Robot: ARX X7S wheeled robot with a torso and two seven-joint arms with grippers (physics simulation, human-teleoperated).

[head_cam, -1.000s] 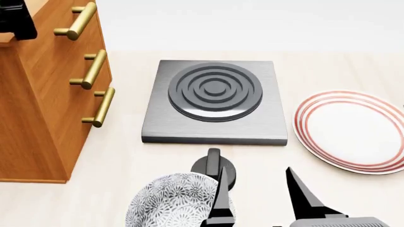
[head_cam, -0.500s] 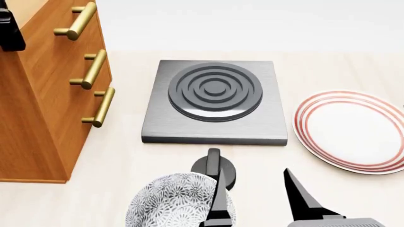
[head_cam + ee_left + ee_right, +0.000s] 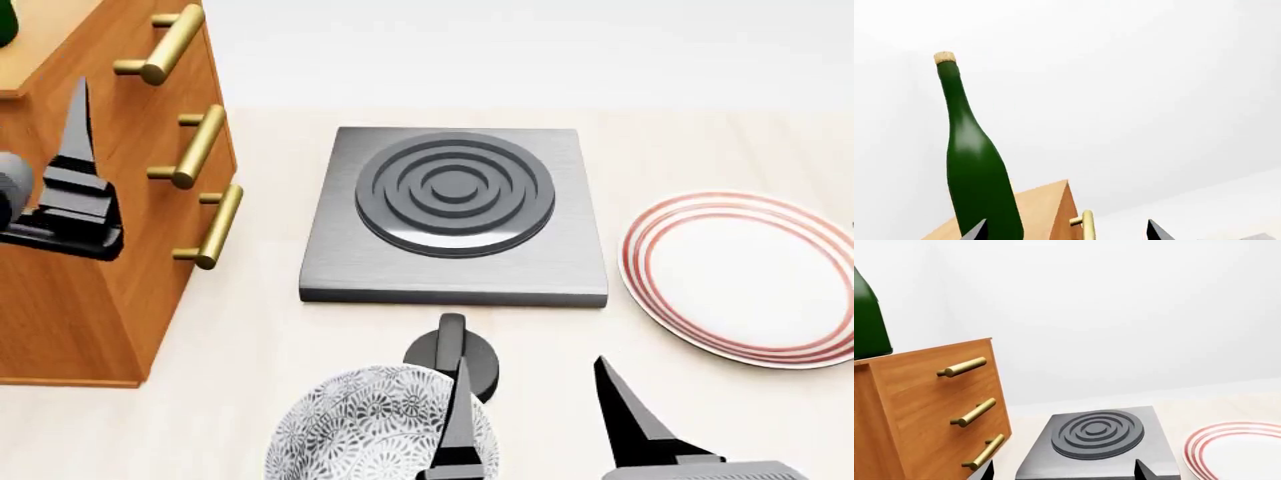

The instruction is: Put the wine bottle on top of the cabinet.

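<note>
The wine bottle (image 3: 977, 165), dark green with a tan cork, stands upright on the light top of the reddish-brown cabinet (image 3: 120, 230). Its base also shows in the right wrist view (image 3: 867, 320), and a sliver shows in the head view (image 3: 4, 20). My left gripper (image 3: 1066, 231) is open and empty, its jaws set back from the bottle, which is near one fingertip. In the head view one of its fingers (image 3: 78, 140) points up in front of the cabinet's side. My right gripper (image 3: 541, 400) is open and empty, low over the table's near side.
A grey stove plate (image 3: 454, 215) with dark rings lies mid-table. A white plate (image 3: 754, 275) with red rings is at the right. A patterned bowl (image 3: 354, 430) and a small black round object (image 3: 454, 355) sit close to the right gripper. Brass handles (image 3: 200, 145) jut from the cabinet.
My left gripper has come away from the cabinet top at the upper left and now hangs lower, in front of the cabinet's side. The right gripper has shifted slightly.
</note>
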